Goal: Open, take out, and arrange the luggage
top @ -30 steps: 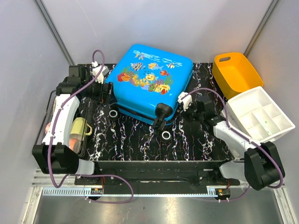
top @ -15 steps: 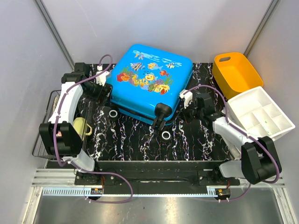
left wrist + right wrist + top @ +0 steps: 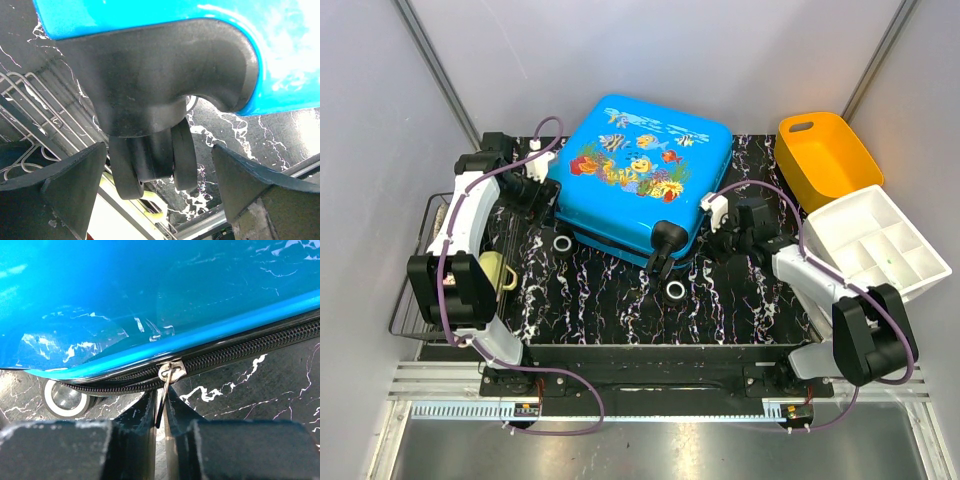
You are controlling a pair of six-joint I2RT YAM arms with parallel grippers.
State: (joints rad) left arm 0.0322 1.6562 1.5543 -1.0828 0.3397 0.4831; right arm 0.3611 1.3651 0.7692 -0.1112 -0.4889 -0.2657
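Looking down from above, I saw the luggage (image 3: 642,160) lying flat on the black marbled table (image 3: 740,310). It filled the upper middle of the overhead view, with its fish-and-coral shell facing up. The left gripper (image 3: 159,146) sat at the case's left edge with its jaws spread wide. In its wrist view a black wheel (image 3: 155,167) hung from its housing (image 3: 165,85) in the centre of the frame. The wheel was right between the two fingers (image 3: 65,190) but touched neither, and nothing was held.

The right gripper (image 3: 161,400) was close up against the case's lower right edge. Its wrist view showed blue shell across the top half and the black zip (image 3: 250,347) slanting beneath it. The metal zip pull (image 3: 162,390) dropped from the slider into the thin slit between the fingers (image 3: 140,415). The jaws stood only a sliver apart, and I could not tell whether they pinched the pull or merely flanked it. A case wheel with a white rim showed at the left of that frame, just beside the zip. At the right of the overhead view sat an orange bin (image 3: 825,150) and a white organiser (image 3: 875,245), both apart from the case.
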